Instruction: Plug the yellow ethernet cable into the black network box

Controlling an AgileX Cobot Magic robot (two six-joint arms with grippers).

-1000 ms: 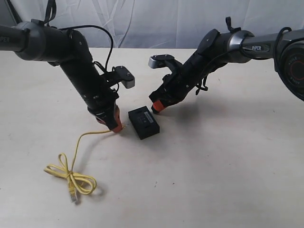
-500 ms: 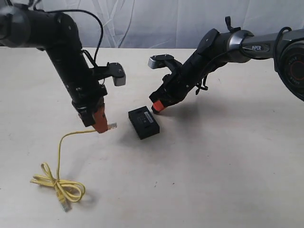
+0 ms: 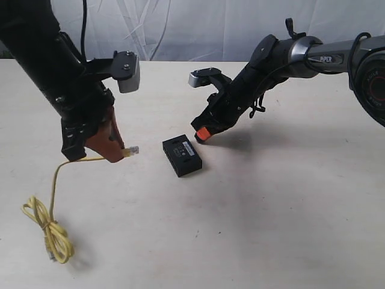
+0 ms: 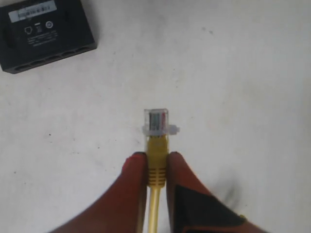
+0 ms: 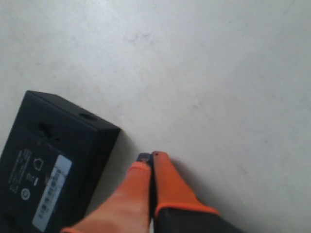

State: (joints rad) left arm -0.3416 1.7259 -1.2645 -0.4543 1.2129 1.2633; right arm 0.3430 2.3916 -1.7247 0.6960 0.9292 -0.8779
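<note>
My left gripper (image 3: 119, 152) (image 4: 156, 162) is shut on the yellow ethernet cable (image 3: 54, 186) just behind its clear plug (image 4: 157, 121), which sticks out toward the black network box (image 3: 181, 156). The plug (image 3: 133, 150) hangs above the table, left of the box. The cable's other end lies looped on the table at the lower left (image 3: 51, 238). The box (image 4: 43, 29) shows a row of ports along its side in the left wrist view. My right gripper (image 3: 202, 133) (image 5: 150, 162) is shut and empty, just off the box's (image 5: 48, 170) far right corner.
A pale tabletop (image 3: 271, 211) carries everything. A white cloth backdrop (image 3: 198, 24) hangs behind the table's far edge.
My left gripper has lifted the plug off the table and moved left and up, dragging the cable's loop leftward. The right gripper has barely shifted.
</note>
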